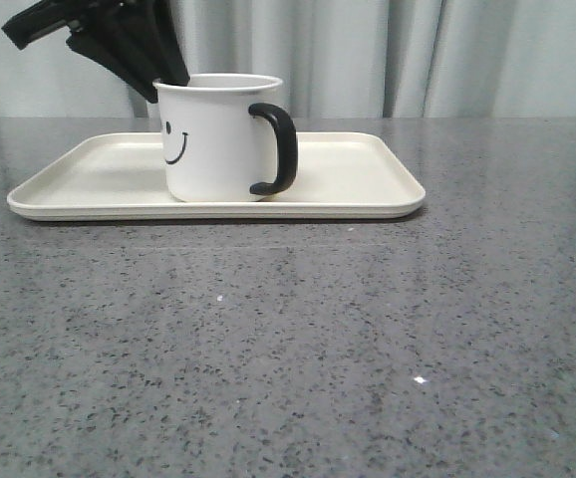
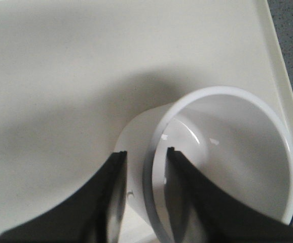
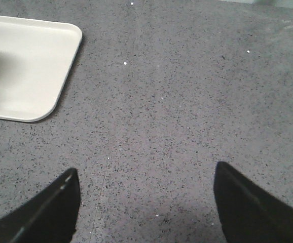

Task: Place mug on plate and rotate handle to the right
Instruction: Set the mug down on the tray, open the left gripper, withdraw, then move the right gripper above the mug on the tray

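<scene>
Mug (image 2: 222, 167) rim between left gripper (image 2: 145, 195) fingers

one mug (image 1: 213, 139), one handle (image 1: 280, 149), one plate (image 1: 368, 179), two tools

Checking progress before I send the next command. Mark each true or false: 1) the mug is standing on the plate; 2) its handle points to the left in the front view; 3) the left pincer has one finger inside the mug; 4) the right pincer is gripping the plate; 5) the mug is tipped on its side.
1) True: the mug stands on the plate.
2) False: the handle sits on the mug's right side in the front view.
3) True: the left pincer straddles the rim, one finger inside the mug, one outside.
4) False: the right pincer is open over bare table, apart from the plate.
5) False: the mug is upright.
</scene>
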`<control>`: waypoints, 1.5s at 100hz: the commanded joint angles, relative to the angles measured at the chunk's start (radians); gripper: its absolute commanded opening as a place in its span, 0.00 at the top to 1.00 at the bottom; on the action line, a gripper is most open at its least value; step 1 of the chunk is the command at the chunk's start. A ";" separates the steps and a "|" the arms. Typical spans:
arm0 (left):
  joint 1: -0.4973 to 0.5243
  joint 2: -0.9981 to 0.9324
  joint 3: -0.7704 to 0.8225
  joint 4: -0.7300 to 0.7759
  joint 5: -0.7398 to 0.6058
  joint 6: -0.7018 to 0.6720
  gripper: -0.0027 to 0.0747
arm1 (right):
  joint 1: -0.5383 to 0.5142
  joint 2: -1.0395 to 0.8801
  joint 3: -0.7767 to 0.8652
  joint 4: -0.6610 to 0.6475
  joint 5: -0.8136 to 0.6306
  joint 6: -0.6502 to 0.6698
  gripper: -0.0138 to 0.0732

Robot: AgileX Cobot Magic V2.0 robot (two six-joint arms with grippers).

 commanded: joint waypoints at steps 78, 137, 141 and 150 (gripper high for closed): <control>-0.001 -0.291 0.068 0.079 -0.169 0.047 0.44 | -0.006 0.010 -0.033 -0.005 -0.061 -0.003 0.21; 0.246 -0.810 0.606 0.144 -0.192 0.051 0.44 | -0.006 0.010 -0.033 -0.005 -0.057 -0.003 0.21; 0.251 -0.849 0.641 0.153 -0.192 0.051 0.44 | -0.006 0.010 -0.033 -0.005 -0.057 -0.003 0.21; 0.253 -0.925 0.712 0.168 -0.203 0.051 0.44 | -0.006 0.010 -0.033 -0.005 -0.054 -0.003 0.21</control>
